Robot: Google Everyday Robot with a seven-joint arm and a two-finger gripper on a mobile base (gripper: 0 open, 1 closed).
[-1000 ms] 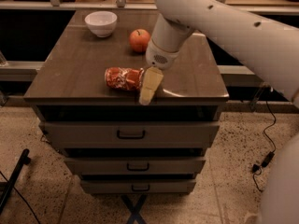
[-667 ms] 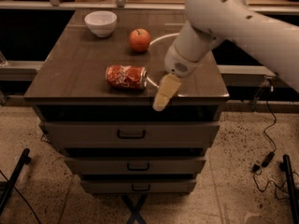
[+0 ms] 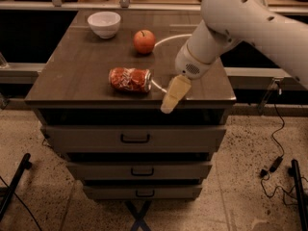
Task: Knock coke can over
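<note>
Dark-topped drawer cabinet (image 3: 82,66), seen from the front and above.

White bowl (image 3: 104,23) at 10 o'clock on the top, upright, near the back edge. The inside shows only plain white.

Coke can (image 3: 129,79) lies on its side just toward 6 o'clock of the top's centre, near the front edge. Long axis runs 9 to 3, silver top rim facing 3 o'clock. Red body with white script, dented. Nothing is touching it.

Apple (image 3: 144,41) sits at 12 o'clock from the can, well apart from it and at 3 o'clock from the bowl.

Thin white cable (image 3: 166,36) curves on the top from beside the apple, round toward the can's rim end.

Gripper (image 3: 167,109) is at 3 o'clock from the can, near but apart, hanging over the front edge of the top. It points down toward 7 o'clock. The tan fingers (image 3: 175,91) read as one tapered piece with no gap between them, but the jaws are wide open with nothing in them.

White arm (image 3: 240,18) comes in from 2 o'clock, over the right side of the top.

Three drawers (image 3: 86,137) are stacked under the top, all pushed in, each with a dark handle. Their contents are hidden.

Dark cable (image 3: 276,143) trails on the speckled floor at 4 o'clock.
</note>
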